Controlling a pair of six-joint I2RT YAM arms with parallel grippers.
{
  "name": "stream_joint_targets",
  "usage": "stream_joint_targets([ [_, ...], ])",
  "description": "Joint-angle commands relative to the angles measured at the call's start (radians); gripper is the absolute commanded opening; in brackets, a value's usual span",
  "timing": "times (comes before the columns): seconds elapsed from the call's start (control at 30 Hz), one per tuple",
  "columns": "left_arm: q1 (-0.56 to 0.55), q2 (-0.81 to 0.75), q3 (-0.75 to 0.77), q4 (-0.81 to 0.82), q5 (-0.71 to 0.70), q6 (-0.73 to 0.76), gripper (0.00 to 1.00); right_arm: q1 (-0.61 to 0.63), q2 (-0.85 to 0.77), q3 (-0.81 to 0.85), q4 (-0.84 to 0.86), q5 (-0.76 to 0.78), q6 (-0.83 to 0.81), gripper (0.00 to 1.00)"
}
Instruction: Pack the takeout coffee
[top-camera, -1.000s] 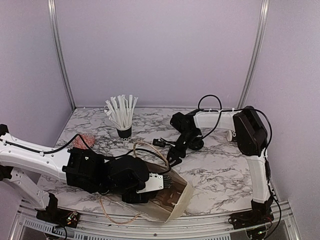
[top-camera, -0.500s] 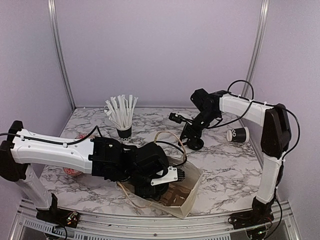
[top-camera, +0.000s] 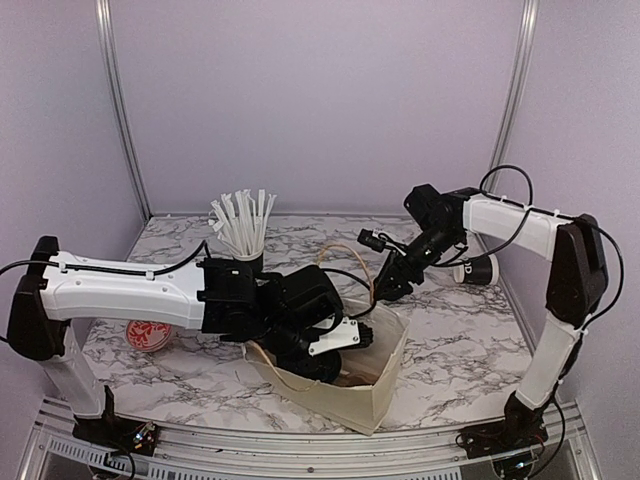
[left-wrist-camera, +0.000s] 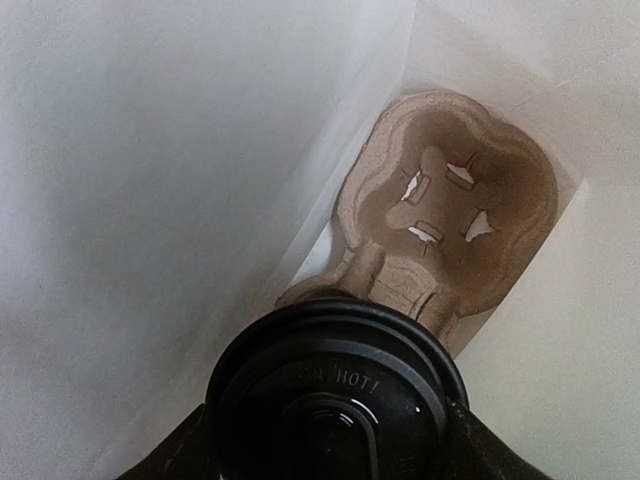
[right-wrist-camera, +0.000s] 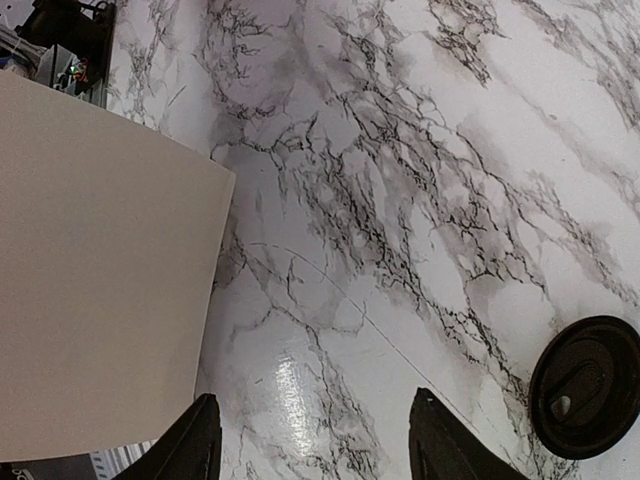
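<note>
My left pincer (left-wrist-camera: 330, 455) is gripping the takeout coffee (left-wrist-camera: 335, 385) inside the paper bag (left-wrist-camera: 150, 200). The pulp carrier (left-wrist-camera: 450, 200) is lying just beyond its tips, so I am aiming straight for a socket, cup upright. My right pincer (right-wrist-camera: 320, 440) is gaping empty.

Seen from above, the paper bag (top-camera: 375, 395) stands on the table (top-camera: 440, 340) at 6 o'clock. Inside it we find the takeout coffee (left-wrist-camera: 335, 400), with a pulp cup carrier (left-wrist-camera: 450, 200) deeper in the bag beyond it. A cup of straws (top-camera: 248, 262) stands at 11 o'clock, a tipped cup (top-camera: 478, 268) lies at 3 o'clock, and a round disc (top-camera: 148, 334) lies at 8 o'clock. A loose lid (right-wrist-camera: 585, 385) rests on the table, well apart from the bag.
</note>
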Motion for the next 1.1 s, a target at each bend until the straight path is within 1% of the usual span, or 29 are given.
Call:
stream_joint_targets([
  [0.0,0.005,0.081,-0.059,-0.050,0.138,-0.014,0.38,-0.005,-0.048,-0.012,0.011,-0.042,-0.018,0.62],
  [0.13,0.005,0.088,-0.050,-0.048,0.130,-0.011,0.38,-0.005,-0.060,-0.014,0.009,-0.039,-0.015,0.62],
  [0.2,0.005,0.067,-0.034,-0.051,0.123,-0.015,0.40,-0.005,-0.065,-0.011,0.005,-0.033,-0.015,0.62],
  [0.27,0.005,0.040,-0.015,-0.062,0.121,-0.021,0.47,-0.005,-0.071,-0.006,-0.001,-0.030,-0.015,0.62],
  [0.37,0.007,0.019,0.033,-0.106,0.120,-0.040,0.60,-0.005,-0.074,0.006,-0.006,-0.028,-0.009,0.62],
  [0.5,0.007,0.012,0.083,-0.161,0.120,-0.062,0.75,-0.005,-0.068,0.019,-0.012,-0.027,-0.004,0.62],
  [0.57,0.007,0.000,0.094,-0.168,0.120,-0.069,0.80,-0.006,-0.064,0.026,-0.013,-0.027,-0.001,0.62],
  [0.63,0.007,-0.013,0.104,-0.167,0.107,-0.074,0.83,-0.006,-0.060,0.033,-0.014,-0.029,0.006,0.62],
  [0.7,0.007,-0.025,0.114,-0.168,0.076,-0.078,0.91,-0.006,-0.057,0.039,-0.013,-0.029,0.009,0.62],
  [0.87,0.013,-0.036,0.159,-0.169,0.013,-0.082,0.94,-0.007,-0.045,0.067,-0.014,-0.017,0.012,0.62],
  [1.07,0.053,-0.008,0.243,-0.198,0.031,-0.075,0.94,-0.015,-0.025,0.109,-0.022,0.008,0.006,0.62],
])
